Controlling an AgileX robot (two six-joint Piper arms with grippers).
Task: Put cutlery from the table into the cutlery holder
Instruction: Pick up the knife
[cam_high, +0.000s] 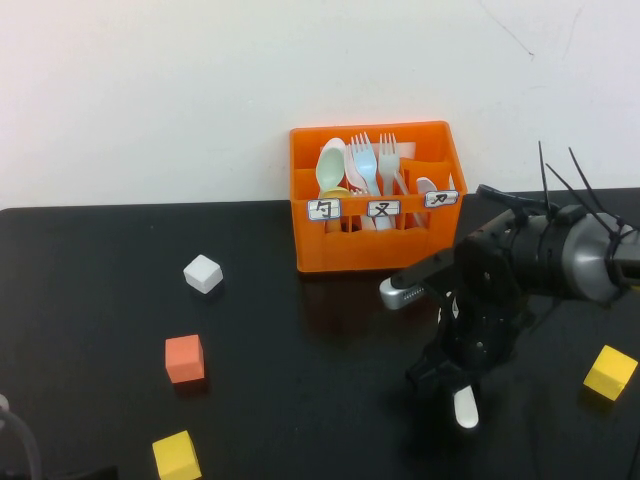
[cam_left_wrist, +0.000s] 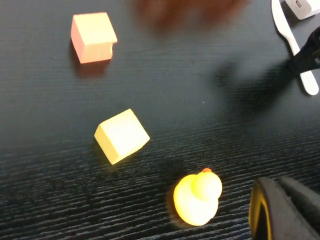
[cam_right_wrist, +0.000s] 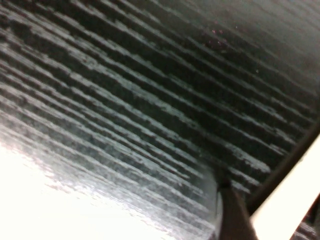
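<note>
Knife (cam_high: 466, 408) lies on the table (cam_high: 300, 400), between the closing fingers of the lowered right end effector (cam_high: 452, 385).

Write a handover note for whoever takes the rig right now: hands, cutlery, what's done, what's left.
Left hand: parked at the table's near-left corner, holding nothing visible.
Right hand: low over the table, right of centre, directly on the cream knife; grip not confirmable.
Done: mint spoon stands in the left compartment of the orange holder.
Left: secure the knife, lift it, drop it into the holder.
</note>
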